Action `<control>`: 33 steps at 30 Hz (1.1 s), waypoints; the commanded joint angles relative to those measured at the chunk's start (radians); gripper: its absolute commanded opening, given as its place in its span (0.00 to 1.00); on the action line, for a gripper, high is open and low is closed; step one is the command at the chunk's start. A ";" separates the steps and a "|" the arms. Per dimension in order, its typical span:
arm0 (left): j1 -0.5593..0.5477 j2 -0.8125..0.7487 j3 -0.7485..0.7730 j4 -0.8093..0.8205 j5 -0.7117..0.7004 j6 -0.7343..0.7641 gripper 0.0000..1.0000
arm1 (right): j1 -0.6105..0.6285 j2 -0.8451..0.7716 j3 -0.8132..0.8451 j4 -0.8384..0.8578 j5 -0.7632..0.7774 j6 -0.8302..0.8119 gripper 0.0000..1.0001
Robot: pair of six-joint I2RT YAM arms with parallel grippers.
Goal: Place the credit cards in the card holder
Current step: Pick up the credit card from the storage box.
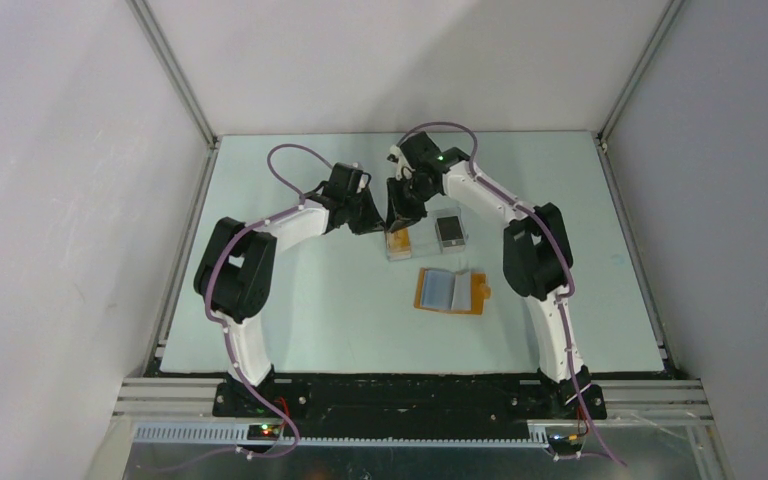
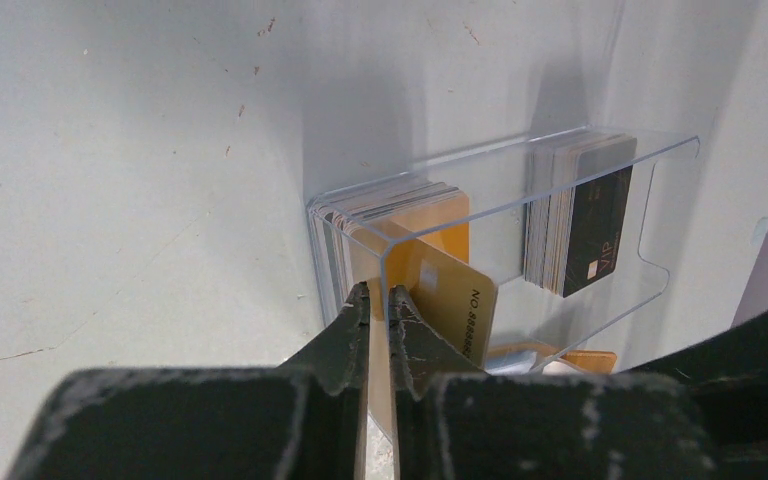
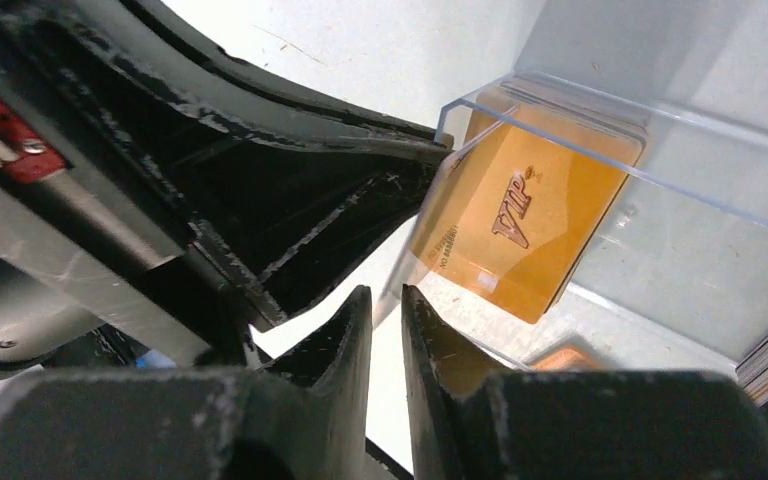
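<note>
Pale green tabletop (image 1: 290, 300): left claw (image 2: 380, 292) clamps a clear plastic box (image 2: 316, 250) of orange and black credit cards (image 2: 450, 290); right claw (image 3: 387, 292), hold unclear. Open orange card holder (image 1: 478, 290), lower centre, shows clear sleeves; stacks remain.

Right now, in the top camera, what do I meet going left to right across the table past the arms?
left claw → orange cards → black cards in the same clear box. Left out: the right claw, which overlaps the orange cards, and the card holder, which lies nearer and spans the black cards' range.
</note>
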 commanded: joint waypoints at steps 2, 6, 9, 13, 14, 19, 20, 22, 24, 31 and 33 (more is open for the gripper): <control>-0.007 0.053 0.001 -0.035 -0.010 0.039 0.00 | -0.019 -0.012 -0.032 0.039 -0.048 0.015 0.22; -0.008 0.050 0.001 -0.036 -0.009 0.041 0.00 | -0.017 0.002 -0.038 0.019 0.009 0.002 0.22; -0.007 0.050 0.001 -0.035 -0.010 0.042 0.00 | -0.015 0.010 -0.042 0.016 0.025 -0.004 0.24; -0.007 0.050 0.001 -0.036 -0.010 0.042 0.00 | -0.016 0.019 -0.041 0.014 0.019 -0.001 0.26; -0.007 0.050 0.000 -0.035 -0.011 0.042 0.00 | -0.017 0.022 -0.046 0.020 0.009 0.001 0.27; -0.008 0.050 0.000 -0.035 -0.010 0.042 0.00 | -0.039 0.042 -0.050 0.016 -0.015 0.031 0.28; -0.007 0.050 0.001 -0.035 -0.010 0.042 0.00 | -0.048 0.043 -0.057 0.016 -0.016 0.035 0.27; -0.008 0.051 0.002 -0.036 -0.009 0.043 0.00 | -0.057 0.039 -0.073 0.021 -0.023 0.045 0.26; -0.007 0.052 0.003 -0.036 -0.009 0.044 0.00 | -0.063 0.033 -0.084 0.030 -0.029 0.051 0.24; -0.007 0.055 0.005 -0.035 -0.007 0.045 0.00 | -0.076 0.032 -0.103 0.051 -0.063 0.055 0.22; -0.007 0.054 0.006 -0.035 -0.007 0.045 0.00 | -0.081 0.035 -0.115 0.064 -0.087 0.059 0.23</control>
